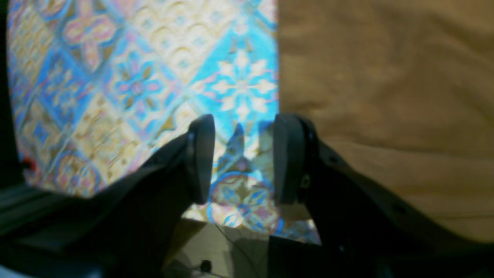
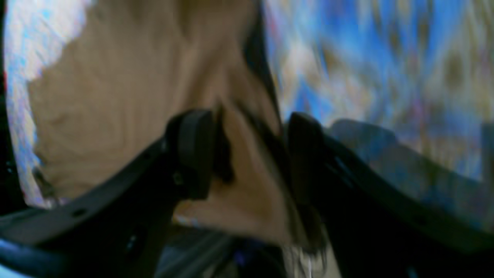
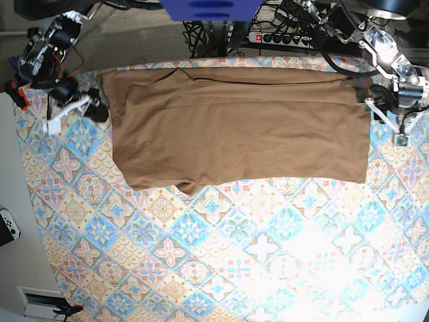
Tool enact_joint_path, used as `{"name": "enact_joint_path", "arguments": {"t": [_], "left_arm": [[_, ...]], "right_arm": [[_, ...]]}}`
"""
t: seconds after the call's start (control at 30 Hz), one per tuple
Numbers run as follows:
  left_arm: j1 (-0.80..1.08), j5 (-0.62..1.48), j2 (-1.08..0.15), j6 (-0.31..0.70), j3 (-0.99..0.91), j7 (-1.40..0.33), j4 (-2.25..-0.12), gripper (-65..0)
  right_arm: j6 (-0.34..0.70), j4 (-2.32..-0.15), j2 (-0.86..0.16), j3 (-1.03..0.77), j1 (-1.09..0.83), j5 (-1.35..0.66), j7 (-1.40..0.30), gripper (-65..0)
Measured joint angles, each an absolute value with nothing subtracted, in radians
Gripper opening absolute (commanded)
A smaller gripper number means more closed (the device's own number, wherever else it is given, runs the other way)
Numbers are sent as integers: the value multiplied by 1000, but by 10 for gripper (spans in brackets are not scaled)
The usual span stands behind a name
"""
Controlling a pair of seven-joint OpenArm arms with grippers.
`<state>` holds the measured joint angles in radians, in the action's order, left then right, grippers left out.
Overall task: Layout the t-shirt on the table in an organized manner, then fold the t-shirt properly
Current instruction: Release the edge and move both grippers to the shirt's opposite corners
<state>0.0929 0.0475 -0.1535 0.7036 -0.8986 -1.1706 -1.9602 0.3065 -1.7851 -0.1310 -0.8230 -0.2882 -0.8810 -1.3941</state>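
Note:
The tan t-shirt (image 3: 241,134) lies flat as a wide folded rectangle across the far half of the patterned table (image 3: 201,261). My left gripper (image 1: 245,158) hangs open just off the shirt's edge (image 1: 386,96), with only tablecloth between its fingers; in the base view it is at the shirt's right end (image 3: 379,111). My right gripper (image 2: 249,154) is over the shirt's left end (image 3: 94,107). Its jaws stand apart, with the shirt (image 2: 115,108) and a dark fold line showing in the gap. That view is blurred by motion.
A power strip (image 3: 281,38) and cables lie behind the table's far edge. A white controller (image 3: 7,225) sits off the table at the left. A blue part (image 3: 208,8) hangs over the far middle.

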Motion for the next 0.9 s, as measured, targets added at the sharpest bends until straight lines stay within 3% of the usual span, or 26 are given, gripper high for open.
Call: {"name": "enact_joint_path", "arguments": {"t": [0.2,0.67,0.9], "left_arm": [[-5,35,-119,703,-899,-1164,-1961,-406],[-90,-157,-61,703,-727,-1169,-1956,-404],[-99,-139,-59,704,-722,-1166,-1913,-406]], "right_arm": [[305,-1772,-196,-813,-167,-858,-1401,-352],[314,-1528,-230,-430,181,-516,-1389,-352],[352,-1315,-255,-277,287,-467,-1244,-352]]}}
